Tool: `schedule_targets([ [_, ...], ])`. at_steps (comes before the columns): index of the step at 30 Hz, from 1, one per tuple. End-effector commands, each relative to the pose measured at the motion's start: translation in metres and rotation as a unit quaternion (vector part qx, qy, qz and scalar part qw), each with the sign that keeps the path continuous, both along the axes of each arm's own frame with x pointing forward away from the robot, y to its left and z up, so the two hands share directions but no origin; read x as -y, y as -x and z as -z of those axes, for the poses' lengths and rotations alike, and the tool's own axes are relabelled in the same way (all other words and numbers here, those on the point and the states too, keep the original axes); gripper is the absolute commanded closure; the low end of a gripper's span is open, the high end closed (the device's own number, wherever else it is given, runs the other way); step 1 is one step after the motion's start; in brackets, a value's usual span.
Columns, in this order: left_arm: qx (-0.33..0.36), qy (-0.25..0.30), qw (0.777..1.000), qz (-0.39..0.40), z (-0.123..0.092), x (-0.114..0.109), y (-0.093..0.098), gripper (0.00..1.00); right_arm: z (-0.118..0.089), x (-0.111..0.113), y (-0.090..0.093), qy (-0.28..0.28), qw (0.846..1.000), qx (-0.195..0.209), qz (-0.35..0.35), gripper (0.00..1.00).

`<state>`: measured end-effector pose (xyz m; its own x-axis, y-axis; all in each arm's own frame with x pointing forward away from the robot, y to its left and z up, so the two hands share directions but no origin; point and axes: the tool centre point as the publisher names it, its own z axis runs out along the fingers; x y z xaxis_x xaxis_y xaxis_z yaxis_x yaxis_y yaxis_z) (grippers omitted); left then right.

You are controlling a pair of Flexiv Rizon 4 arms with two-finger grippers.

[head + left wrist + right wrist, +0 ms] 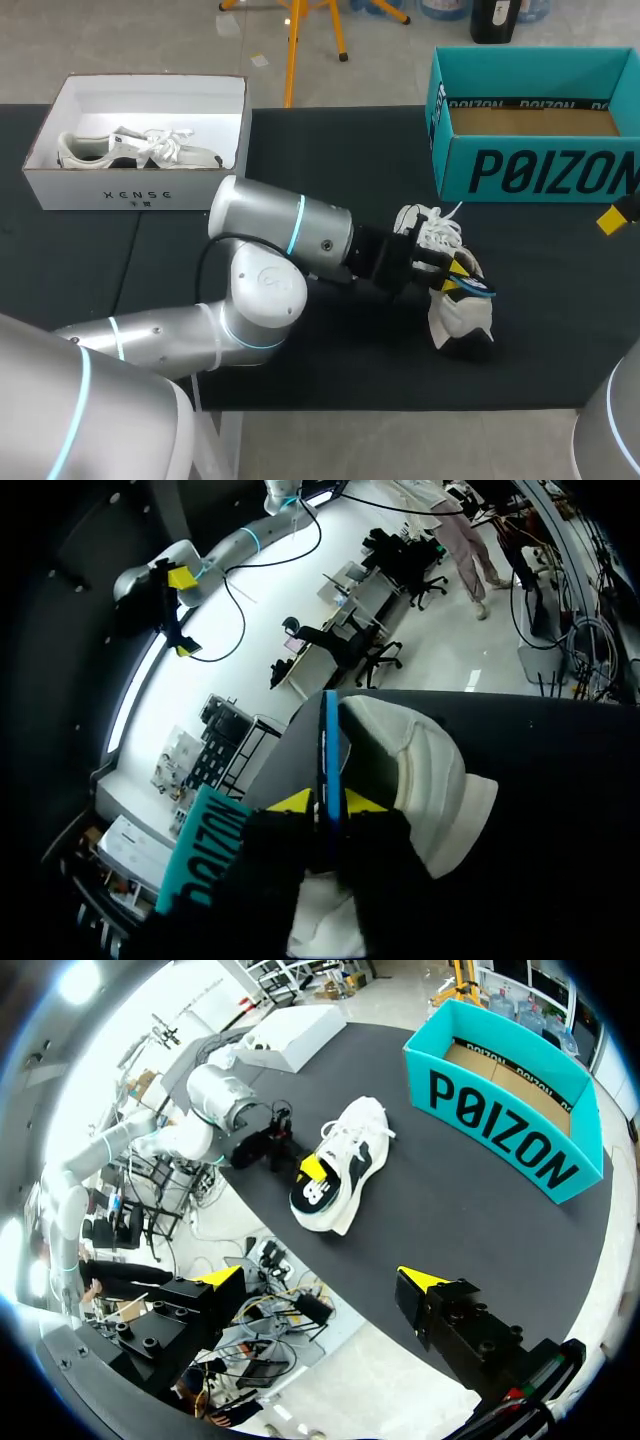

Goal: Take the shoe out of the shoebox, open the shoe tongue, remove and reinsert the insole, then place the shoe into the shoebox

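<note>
A white shoe with a white sole stands upright on the black table, in front of the teal shoebox. My left arm comes across from the left, and my left gripper is at the shoe's opening. In the left wrist view the left gripper is shut on the edge of the thin blue insole, which stands out of the white shoe. My right gripper hangs open and empty, high off the table's right side, well away from the shoe.
A white shoebox at the back left holds another white shoe. The teal shoebox stands open with a brown floor. Bare black table lies in front of the shoe and between the two boxes.
</note>
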<state>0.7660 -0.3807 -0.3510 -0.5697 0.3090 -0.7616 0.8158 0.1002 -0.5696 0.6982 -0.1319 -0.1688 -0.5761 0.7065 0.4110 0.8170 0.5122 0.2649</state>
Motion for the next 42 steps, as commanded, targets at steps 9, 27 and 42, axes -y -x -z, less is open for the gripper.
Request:
schedule_targets([
  [9, 0.009, 0.012, 1.000, -0.009, -0.018, -0.004, 0.016, 0.58, 0.000, 0.000, -0.001, 0.001, 1.000, -0.001, 0.000, 0.00],
  [27, 0.019, -0.014, 1.000, -0.001, 0.001, -0.007, -0.007, 1.00, 0.000, 0.000, -0.001, 0.001, 1.000, -0.001, 0.000, 0.00],
  [42, 0.006, -0.022, 1.000, 0.008, -0.008, -0.015, 0.022, 0.00, 0.000, 0.000, -0.001, 0.001, 1.000, -0.001, 0.000, 0.00],
])
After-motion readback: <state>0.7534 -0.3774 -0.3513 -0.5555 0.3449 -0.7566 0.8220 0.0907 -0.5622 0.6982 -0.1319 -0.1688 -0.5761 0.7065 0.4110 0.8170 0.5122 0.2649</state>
